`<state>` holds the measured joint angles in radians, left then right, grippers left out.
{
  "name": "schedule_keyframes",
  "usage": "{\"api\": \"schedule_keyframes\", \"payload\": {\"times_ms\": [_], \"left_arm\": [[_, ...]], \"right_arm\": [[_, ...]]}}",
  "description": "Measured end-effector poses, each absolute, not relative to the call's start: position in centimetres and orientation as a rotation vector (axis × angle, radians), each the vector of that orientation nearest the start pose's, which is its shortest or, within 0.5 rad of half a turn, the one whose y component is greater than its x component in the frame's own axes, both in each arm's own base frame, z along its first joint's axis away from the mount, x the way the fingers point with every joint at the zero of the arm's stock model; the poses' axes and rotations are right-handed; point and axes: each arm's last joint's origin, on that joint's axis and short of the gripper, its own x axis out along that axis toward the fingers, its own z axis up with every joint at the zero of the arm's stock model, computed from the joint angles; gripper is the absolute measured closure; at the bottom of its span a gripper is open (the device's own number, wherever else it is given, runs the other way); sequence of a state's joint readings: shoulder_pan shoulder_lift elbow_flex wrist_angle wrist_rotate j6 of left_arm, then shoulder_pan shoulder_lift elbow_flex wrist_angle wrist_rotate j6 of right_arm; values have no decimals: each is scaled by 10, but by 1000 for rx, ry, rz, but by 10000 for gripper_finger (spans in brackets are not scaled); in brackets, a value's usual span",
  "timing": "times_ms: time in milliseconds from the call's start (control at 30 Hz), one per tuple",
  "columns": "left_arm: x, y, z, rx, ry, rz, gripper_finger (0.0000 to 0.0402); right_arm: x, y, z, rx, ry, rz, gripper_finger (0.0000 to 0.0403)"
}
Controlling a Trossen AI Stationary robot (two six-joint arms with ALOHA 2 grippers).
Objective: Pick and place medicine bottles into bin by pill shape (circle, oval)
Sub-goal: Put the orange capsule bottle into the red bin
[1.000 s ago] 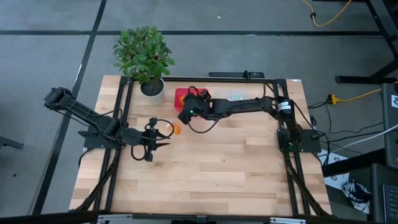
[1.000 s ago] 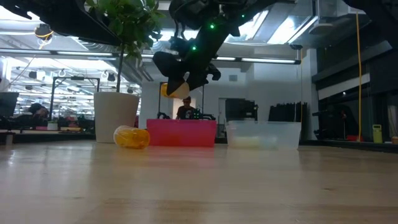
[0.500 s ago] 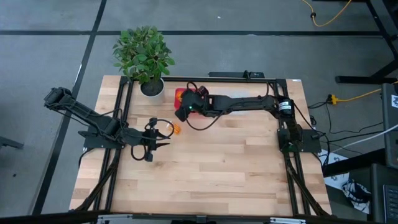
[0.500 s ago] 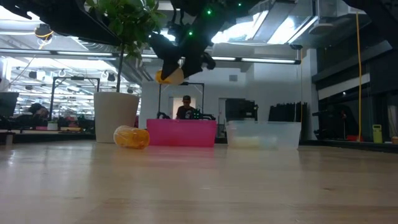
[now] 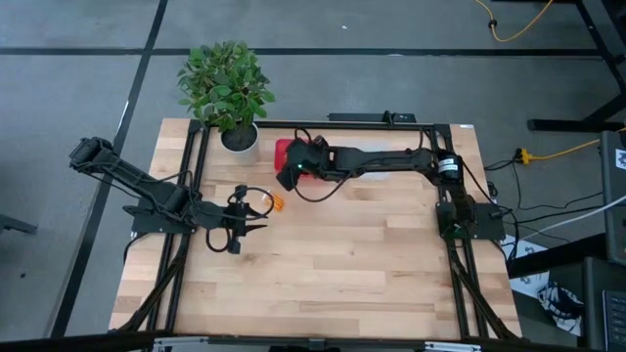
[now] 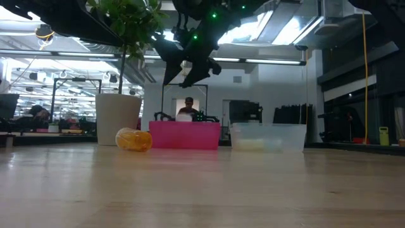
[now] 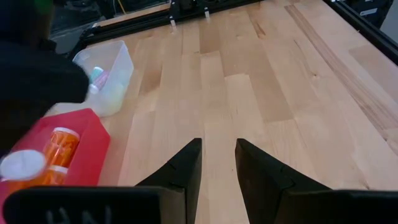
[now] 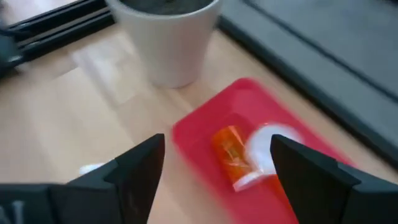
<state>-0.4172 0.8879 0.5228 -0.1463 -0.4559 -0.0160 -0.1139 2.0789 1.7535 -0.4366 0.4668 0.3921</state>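
Observation:
My right gripper (image 5: 287, 178) (image 6: 183, 71) (image 8: 217, 142) hangs open above the red bin (image 5: 285, 150) (image 6: 185, 135) with nothing between its fingers. Below it, a blurred white-capped medicine bottle (image 8: 268, 149) (image 6: 185, 116) is at the bin's rim, beside an orange bottle (image 8: 229, 149) that lies in the bin. Another orange bottle (image 5: 277, 203) (image 6: 133, 139) lies on its side on the table, just beyond my left gripper (image 5: 260, 217) (image 7: 217, 155), which is partly open and holds nothing.
A clear bin (image 5: 370, 154) (image 6: 268, 136) (image 7: 109, 74) holding a teal bottle stands right of the red bin. A potted plant (image 5: 238, 137) (image 6: 118, 117) stands left of the red bin at the far edge. Bare wood stretches toward the near edge.
My right gripper has risen and gone toward the far edge, over the red bin, carrying a pale yellow bottle. It has then opened and let go. The bottle has dropped from the fingers to the bin's rim.

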Motion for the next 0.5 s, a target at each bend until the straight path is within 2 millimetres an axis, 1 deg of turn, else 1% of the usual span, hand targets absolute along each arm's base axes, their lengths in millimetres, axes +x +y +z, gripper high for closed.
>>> {"api": "schedule_keyframes", "payload": {"times_ms": [100,200,300,367,500], "left_arm": [[175,-63,231,201,463,42,310],[175,-64,231,201,463,41,310],[175,-64,231,201,463,41,310],[175,-64,231,201,463,41,310],[175,-63,231,201,463,41,310]], "right_arm": [[464,-60,248,299,642,-627,106],[466,-54,247,320,655,-571,110],[467,-44,245,342,681,-476,114],[467,-33,242,328,711,-416,116],[467,-8,231,275,747,-353,119]]}}
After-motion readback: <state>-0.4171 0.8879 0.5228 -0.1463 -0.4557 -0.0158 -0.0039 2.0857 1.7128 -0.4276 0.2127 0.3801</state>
